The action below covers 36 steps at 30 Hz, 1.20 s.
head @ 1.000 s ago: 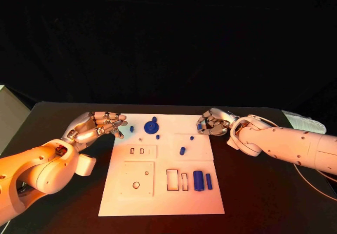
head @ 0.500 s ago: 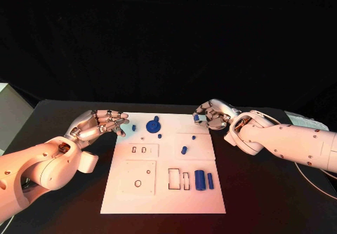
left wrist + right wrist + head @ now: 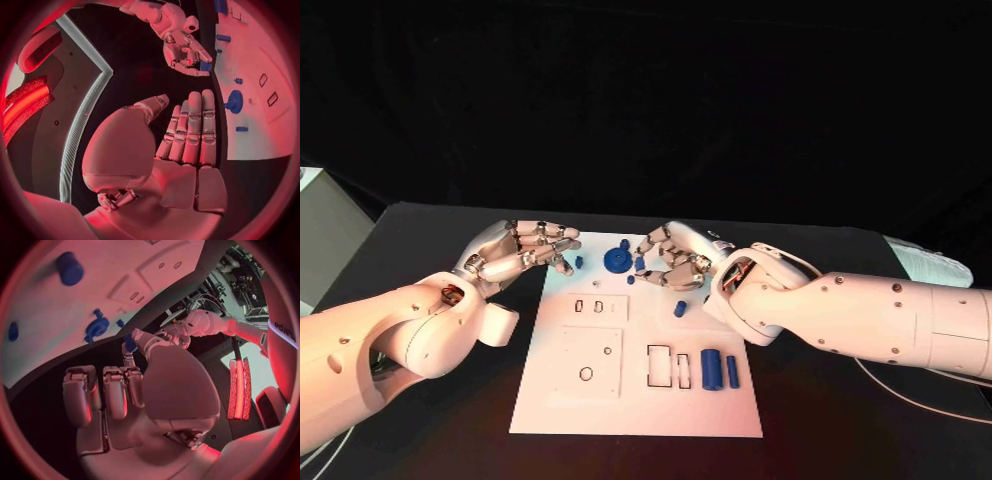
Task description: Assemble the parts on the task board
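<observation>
Both hands (image 3: 519, 250) (image 3: 672, 260) curled above task board (image 3: 639, 400)

Warm orange-red light washes the glossy white arms and the flat white rectangular task board (image 3: 639, 395), while everything toward twelve o'clock sinks into darkness. Both wrist views glow red, their straight edges bowing near the circular rim.

White arms, silver hands (image 3: 519, 252)

A robotics lab, by the look of it: a black table (image 3: 430, 400) against a dark backdrop carries a white task board (image 3: 639, 405) with cut-out slots, and cables trail beyond the right robot hand (image 3: 134, 390).
</observation>
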Each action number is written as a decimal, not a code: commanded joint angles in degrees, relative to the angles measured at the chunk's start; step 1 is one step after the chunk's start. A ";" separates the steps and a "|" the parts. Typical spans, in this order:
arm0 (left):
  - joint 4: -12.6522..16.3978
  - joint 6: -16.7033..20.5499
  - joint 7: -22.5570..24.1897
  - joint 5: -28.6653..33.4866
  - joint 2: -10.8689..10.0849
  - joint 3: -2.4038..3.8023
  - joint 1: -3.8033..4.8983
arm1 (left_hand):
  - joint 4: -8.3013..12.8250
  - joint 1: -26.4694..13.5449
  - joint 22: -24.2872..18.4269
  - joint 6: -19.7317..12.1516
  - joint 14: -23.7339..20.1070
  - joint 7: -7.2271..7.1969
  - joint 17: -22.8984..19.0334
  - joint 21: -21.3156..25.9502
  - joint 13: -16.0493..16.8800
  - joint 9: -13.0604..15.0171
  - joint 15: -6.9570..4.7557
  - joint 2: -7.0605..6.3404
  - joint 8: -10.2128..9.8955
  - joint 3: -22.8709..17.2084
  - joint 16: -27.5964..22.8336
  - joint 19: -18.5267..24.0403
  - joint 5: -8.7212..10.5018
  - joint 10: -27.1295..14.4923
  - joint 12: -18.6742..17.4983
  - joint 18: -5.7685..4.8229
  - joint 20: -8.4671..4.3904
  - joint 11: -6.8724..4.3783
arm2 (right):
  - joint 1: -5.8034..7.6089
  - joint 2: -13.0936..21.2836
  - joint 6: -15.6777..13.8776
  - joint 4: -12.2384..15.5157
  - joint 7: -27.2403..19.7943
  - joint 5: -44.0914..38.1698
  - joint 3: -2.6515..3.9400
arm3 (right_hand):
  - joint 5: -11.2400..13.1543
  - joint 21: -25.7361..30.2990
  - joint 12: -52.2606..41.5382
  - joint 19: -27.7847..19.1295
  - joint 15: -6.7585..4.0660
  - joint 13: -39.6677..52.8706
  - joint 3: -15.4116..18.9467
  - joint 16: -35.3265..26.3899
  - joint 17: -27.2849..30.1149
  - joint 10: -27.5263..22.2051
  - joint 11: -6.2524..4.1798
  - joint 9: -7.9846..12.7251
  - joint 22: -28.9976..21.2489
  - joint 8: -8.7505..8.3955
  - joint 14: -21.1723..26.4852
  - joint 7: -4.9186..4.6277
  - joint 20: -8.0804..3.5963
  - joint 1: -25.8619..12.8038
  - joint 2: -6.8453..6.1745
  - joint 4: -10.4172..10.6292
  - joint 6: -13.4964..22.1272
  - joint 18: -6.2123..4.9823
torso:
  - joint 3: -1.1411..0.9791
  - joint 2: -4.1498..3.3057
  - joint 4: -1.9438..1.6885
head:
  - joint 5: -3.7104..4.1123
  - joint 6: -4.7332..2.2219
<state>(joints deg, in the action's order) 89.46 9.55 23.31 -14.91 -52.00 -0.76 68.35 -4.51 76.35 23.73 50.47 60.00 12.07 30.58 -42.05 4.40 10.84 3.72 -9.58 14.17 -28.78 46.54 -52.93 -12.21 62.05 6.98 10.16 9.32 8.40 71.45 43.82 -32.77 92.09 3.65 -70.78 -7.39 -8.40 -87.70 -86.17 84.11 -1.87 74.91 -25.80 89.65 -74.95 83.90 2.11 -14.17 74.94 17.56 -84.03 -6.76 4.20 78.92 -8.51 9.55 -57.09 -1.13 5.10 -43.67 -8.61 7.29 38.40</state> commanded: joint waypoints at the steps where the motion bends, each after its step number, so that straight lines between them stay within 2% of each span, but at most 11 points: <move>1: -0.22 -0.51 0.51 0.44 0.27 0.05 0.04 | 0.05 0.06 0.05 -0.11 -0.19 0.35 0.05 -0.39 -0.09 0.04 0.42 0.30 -0.19 0.13 0.28 -0.30 0.08 -0.39 -0.11 0.25 0.07 0.08 | -0.72 -2.08 0.00 0.15 7.97 -6.89 -0.16 | 0.29 -0.16 -0.26 4.95 -0.32 11.27 -0.16 0.35 -15.05 2.63 -0.41 -2.13 13.42 3.96 -5.97 0.62 -0.35 -0.88 0.03 0.21 -0.16 0.56 | 0.41 0.63 0.13 | -0.26 0.33; 8: -0.36 -0.46 0.48 0.71 0.34 0.05 0.05 | -0.49 -0.65 -0.01 -0.12 -0.27 0.33 0.03 -0.34 -0.07 0.08 0.50 0.23 -0.16 0.44 0.49 -0.18 0.13 -0.35 0.11 0.23 0.19 0.09 | -2.38 -6.32 0.50 -0.50 13.73 -12.25 -0.45 | 0.35 0.38 -0.81 4.73 -0.52 11.87 -0.20 0.14 -14.65 3.21 -0.63 -2.29 13.01 4.45 -5.87 0.89 -0.51 -1.83 -0.33 0.34 -0.43 0.41 | 0.70 0.94 -0.29 | -0.61 1.13; 9: -0.36 -0.45 0.46 0.74 0.33 0.05 0.05 | -0.49 -0.65 -0.01 -0.12 -0.27 0.33 0.03 -0.34 -0.07 0.08 0.50 0.23 -0.16 0.44 0.49 -0.18 0.13 -0.35 0.11 0.23 0.19 0.09 | -2.76 -7.04 0.72 -0.67 14.75 -13.17 -0.50 | 0.34 0.30 -0.84 4.77 -0.54 11.90 -0.19 0.12 -14.59 3.25 -0.66 -2.31 13.07 4.51 -5.85 0.92 -0.53 -1.96 -0.41 0.36 -0.46 0.43 | 0.66 0.91 -0.24 | -0.69 1.11; 12: -0.29 -0.42 0.39 0.76 0.25 0.05 0.05 | -0.49 -0.65 -0.01 -0.12 -0.27 0.33 0.03 -0.34 -0.07 0.08 0.50 0.23 -0.16 0.44 0.49 -0.18 0.13 -0.35 0.11 0.23 0.19 0.09 | -3.50 -8.21 0.98 -1.07 16.29 -14.92 -0.56 | 0.34 0.39 -0.91 4.74 -0.61 11.98 -0.17 0.07 -14.49 3.33 -0.72 -2.33 13.01 4.63 -5.83 0.97 -0.60 -2.42 -0.61 0.48 -0.48 0.41 | 0.62 0.74 0.03 | -1.67 0.66; 14: -0.19 -0.37 0.31 0.78 0.15 0.05 0.06 | -0.49 -0.65 -0.01 -0.12 -0.27 0.33 0.03 -0.34 -0.07 0.08 0.50 0.23 -0.16 0.44 0.49 -0.18 0.13 -0.35 0.11 0.23 0.19 0.09 | -4.12 -9.18 1.16 -1.58 17.07 -16.08 -0.58 | 0.39 0.25 -0.98 4.81 -0.70 12.07 -0.26 0.02 -14.40 3.42 -0.80 -2.35 13.12 4.80 -5.81 1.04 -0.70 -3.14 -0.60 0.79 -0.47 0.45 | 0.65 0.63 0.15 | -2.01 0.52; 17: -0.12 -0.33 0.25 0.78 0.10 0.04 0.06 | -0.49 -0.65 -0.01 -0.12 -0.27 0.33 0.03 -0.34 -0.07 0.08 0.50 0.23 -0.16 0.44 0.49 -0.18 0.13 -0.35 0.11 0.23 0.19 0.09 | -4.66 -10.00 1.33 -2.12 17.71 -17.39 -0.60 | 0.45 0.30 -0.99 4.79 -0.72 12.09 -0.24 0.01 -14.39 3.44 -0.82 -2.35 13.08 4.86 -5.80 1.06 -0.73 -3.44 -0.70 0.90 -0.44 0.43 | 0.58 0.63 0.14 | -2.05 0.83; 24: 0.02 -0.26 0.17 0.79 -0.05 0.04 0.07 | -0.55 -0.71 -0.03 -0.08 -0.28 0.30 0.03 -0.33 -0.06 0.10 0.50 0.25 -0.12 0.46 0.54 -0.17 0.12 -0.32 0.17 0.24 0.20 0.07 | -5.49 -10.64 1.15 -2.82 18.97 -21.45 -0.61 | 0.62 0.20 -1.12 4.84 -0.77 12.24 -0.12 -0.02 -14.33 3.58 -0.85 -2.35 13.17 5.02 -5.79 1.10 -0.80 -4.20 -1.15 1.13 -0.38 0.46 | 0.63 0.77 -0.10 | -2.13 1.16; 28: 0.05 -0.16 0.11 0.77 -0.33 0.04 0.07 | -0.55 -0.71 -0.03 -0.08 -0.28 0.30 0.03 -0.33 -0.06 0.10 0.50 0.25 -0.12 0.46 0.54 -0.17 0.12 -0.32 0.17 0.24 0.20 0.07 | -5.68 -10.70 1.45 -3.17 19.07 -23.03 -0.61 | 0.71 0.05 -1.25 4.91 -0.79 12.38 -0.06 -0.02 -14.32 3.71 -0.88 -2.36 13.28 5.10 -5.79 1.13 -0.82 -4.42 -1.39 1.16 -0.41 0.50 | 0.63 0.72 0.06 | -2.37 1.28; 33: 0.08 -0.10 0.07 0.75 -0.57 0.04 0.08 | -0.55 -0.71 -0.03 -0.08 -0.28 0.30 0.03 -0.33 -0.06 0.10 0.50 0.25 -0.12 0.46 0.54 -0.17 0.12 -0.32 0.17 0.24 0.20 0.07 | -5.95 -10.79 1.60 -3.39 19.02 -23.99 -0.61 | 0.63 0.04 -1.26 4.91 -0.81 12.40 0.00 -0.02 -14.32 3.72 -0.89 -2.35 13.29 5.15 -5.79 1.13 -0.84 -4.64 -1.61 1.22 -0.37 0.50 | 0.52 0.63 0.02 | -2.71 1.53; 36: 0.12 -0.12 0.05 0.74 -0.63 0.04 0.08 | -0.55 -0.71 -0.03 -0.08 -0.28 0.30 0.03 -0.33 -0.06 0.10 0.50 0.25 -0.12 0.46 0.54 -0.17 0.12 -0.32 0.17 0.24 0.20 0.07 | -6.11 -10.89 1.81 -3.53 18.96 -24.21 -0.61 | 0.63 0.04 -1.26 4.91 -0.81 12.40 0.00 -0.02 -14.32 3.72 -0.89 -2.35 13.29 5.15 -5.79 1.13 -0.84 -4.64 -1.61 1.22 -0.37 0.50 | 0.55 0.67 0.02 | -2.83 1.70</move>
<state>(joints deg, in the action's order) 89.38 9.62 23.14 -14.54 -52.67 -0.76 68.39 -4.83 76.13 23.71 50.47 59.79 12.07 30.58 -42.05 4.41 10.89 3.92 -9.36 14.17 -28.46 46.81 -52.93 -12.21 62.05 6.97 10.16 9.32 8.40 65.43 33.01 -32.00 88.56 22.21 -92.49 -8.00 -7.96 -87.69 -87.31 84.11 -2.28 74.94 -25.69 89.65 -74.92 83.90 1.70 -14.20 74.92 22.54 -84.02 -6.61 3.79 74.92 -10.11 10.45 -57.00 -1.22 5.67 -42.98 -8.58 4.58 39.96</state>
